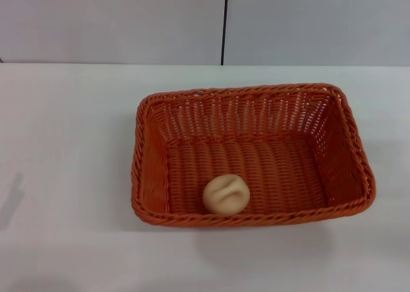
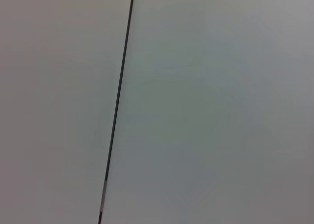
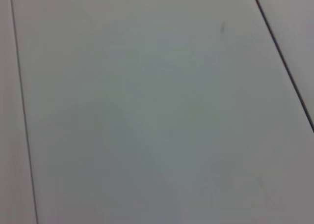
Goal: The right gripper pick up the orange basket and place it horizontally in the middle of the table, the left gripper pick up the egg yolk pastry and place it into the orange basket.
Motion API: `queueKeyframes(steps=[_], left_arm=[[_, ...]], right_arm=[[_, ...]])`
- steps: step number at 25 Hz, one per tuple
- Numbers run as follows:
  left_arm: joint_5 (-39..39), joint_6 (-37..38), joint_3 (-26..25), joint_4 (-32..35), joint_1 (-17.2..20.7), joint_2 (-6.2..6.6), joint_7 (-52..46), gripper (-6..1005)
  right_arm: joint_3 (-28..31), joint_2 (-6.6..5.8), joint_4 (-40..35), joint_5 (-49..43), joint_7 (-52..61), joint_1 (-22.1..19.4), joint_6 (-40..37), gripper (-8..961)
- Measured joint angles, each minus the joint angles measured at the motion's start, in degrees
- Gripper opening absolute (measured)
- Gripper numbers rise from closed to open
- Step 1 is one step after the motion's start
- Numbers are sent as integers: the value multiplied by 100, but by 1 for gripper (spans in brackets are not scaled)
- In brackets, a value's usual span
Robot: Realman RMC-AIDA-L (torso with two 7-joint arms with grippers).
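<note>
The orange basket (image 1: pixel 349 152) lies lengthwise on the table (image 1: pixel 64 145). Inside, the egg yolk pastry (image 1: pixel 225 194) apparently touches the near wall. Neither gripper is visible, so their state cannot be told.

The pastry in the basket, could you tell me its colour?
Pale tan-yellow pastry, clearest in the head view.

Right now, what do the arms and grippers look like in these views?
Neither arm nor gripper shows in any view, so their colours, shapes, cables and markings can't be described. The head view holds only the basket with the pastry in it, on the table. Both wrist views show only pale panels with dark seams.
</note>
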Motion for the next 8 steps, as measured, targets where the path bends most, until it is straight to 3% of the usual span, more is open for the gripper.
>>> queueKeyframes(steps=[8], left_arm=[[0, -38, -17, 4, -33, -8, 72, 827]], right_arm=[[154, 8, 211, 1, -145, 12, 90, 564]])
